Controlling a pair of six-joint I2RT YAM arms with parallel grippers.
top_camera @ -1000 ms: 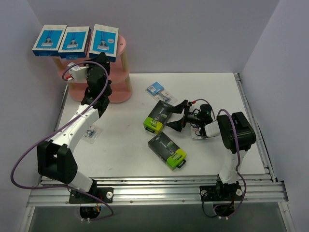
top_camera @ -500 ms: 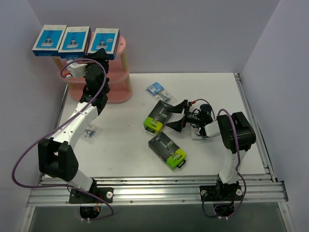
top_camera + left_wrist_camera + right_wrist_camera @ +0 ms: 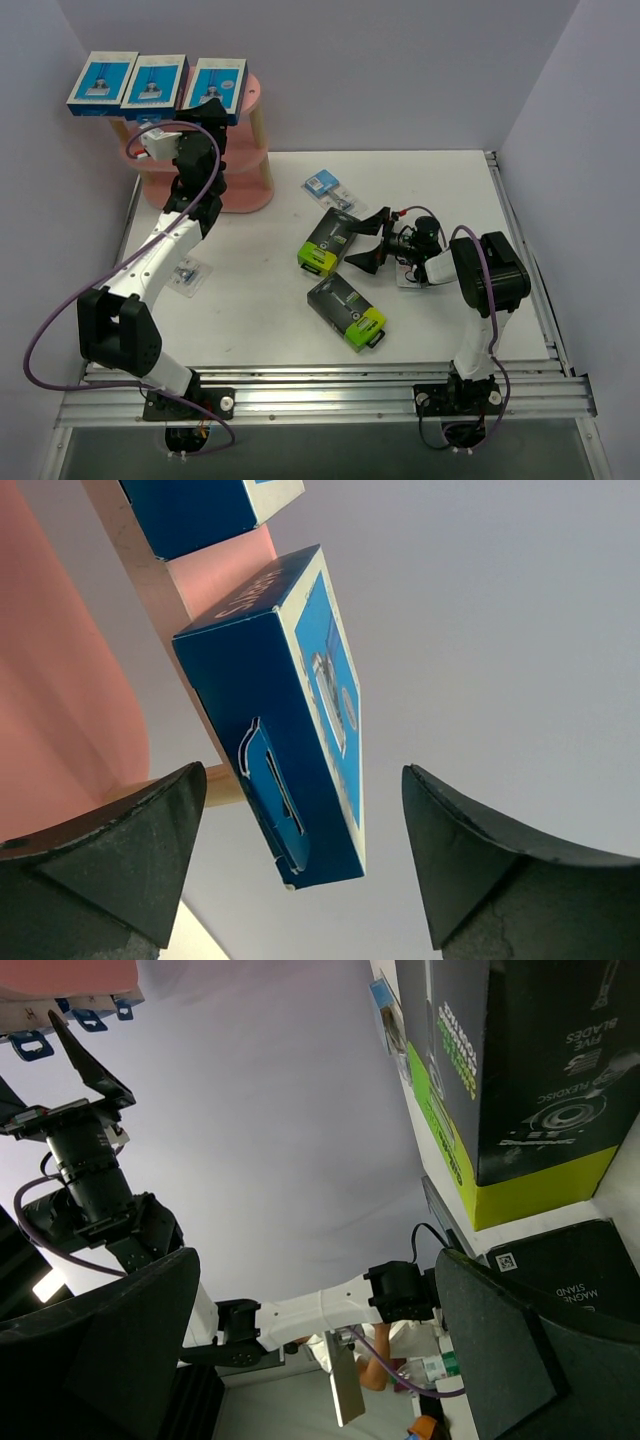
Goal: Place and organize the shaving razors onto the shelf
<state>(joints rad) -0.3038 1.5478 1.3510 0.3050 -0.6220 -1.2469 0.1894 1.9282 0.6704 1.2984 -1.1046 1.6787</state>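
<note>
**Top view.** Shows the left end effector (image 3: 212, 112) raised at the top board of the shelf (image 3: 256, 100), jaws wide, gripping nothing. Places three blue-and-white razor boxes (image 3: 154, 80) in a row just beyond its fingertips. Shows the right end effector (image 3: 369, 241) low over the table (image 3: 250, 300), jaws equally wide and empty. Sets one black lime-ended box (image 3: 328, 243) directly ahead, a second black box (image 3: 347, 310) near one fingertip and off to the side, and a blister pack (image 3: 328, 186) apart on the other finger's side.

**Left wrist view.** Frames the nearest blue box (image 3: 290, 750) between the fingers (image 3: 110, 850), with clear gaps on both sides and one end apparently jutting past the pink board.

**Right wrist view.** Sets the black lime-ended box ahead and toward one finger's side, not between the pads.

**Handling, as judged.** Light, stiff card, smooth enough to slip and crushable under a hard squeeze. Best pinched gently across the thin dimension, near mid-length.
</note>
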